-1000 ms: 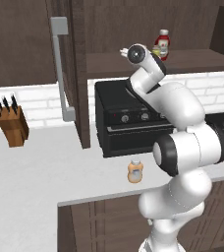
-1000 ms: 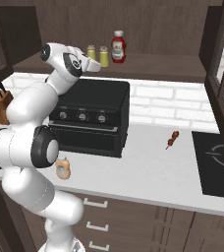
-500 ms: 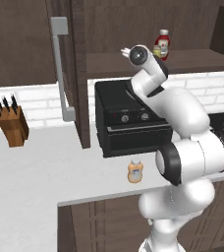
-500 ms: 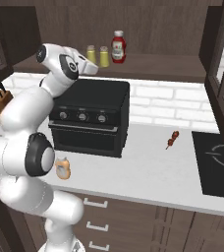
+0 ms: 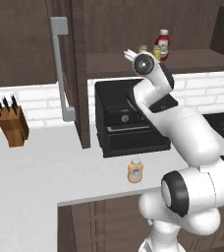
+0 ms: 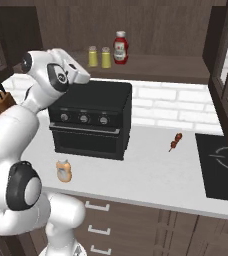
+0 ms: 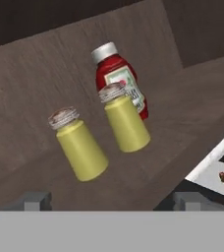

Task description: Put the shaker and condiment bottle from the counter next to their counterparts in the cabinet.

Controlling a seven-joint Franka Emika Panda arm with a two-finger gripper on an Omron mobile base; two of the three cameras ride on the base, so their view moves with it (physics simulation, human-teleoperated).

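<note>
Two yellow-olive shakers upright on the cabinet shelf point(image 6: 156, 67), just beside each other: left shaker point(image 7: 79, 145) and right shaker point(image 7: 125, 118) in the hand view, the same pair at 12 o'clock in the right base view. Impossible to tell which of the two came from the worktop. Red bottle point(image 7: 120, 78) with white cap just behind the right shaker, at its 11 o'clock in the hand view, partly hidden by it. Fingers point(image 7: 112, 201) spread wide, holding nothing, the two grey tips low in the hand view, well apart and clear of both shakers. Arm raised toward the shelf, hand in front of the shelf edge at about 11 o'clock in the right base view. Peach-orange condiment bottle point(image 5: 135, 171) upright on the white worktop point(image 5: 40, 172), near its front edge, just in front of the black oven point(image 6: 92, 117) at its 6 o'clock. Cabinet door point(image 5: 65, 69) with grey bar handle swung open at 10 o'clock in the left base view. Knife block point(image 5: 13, 124) on the worktop at 9 o'clock. Small skewer point(image 6: 174, 142) lying on the worktop at 3 o'clock of the oven in the right base view.
</note>
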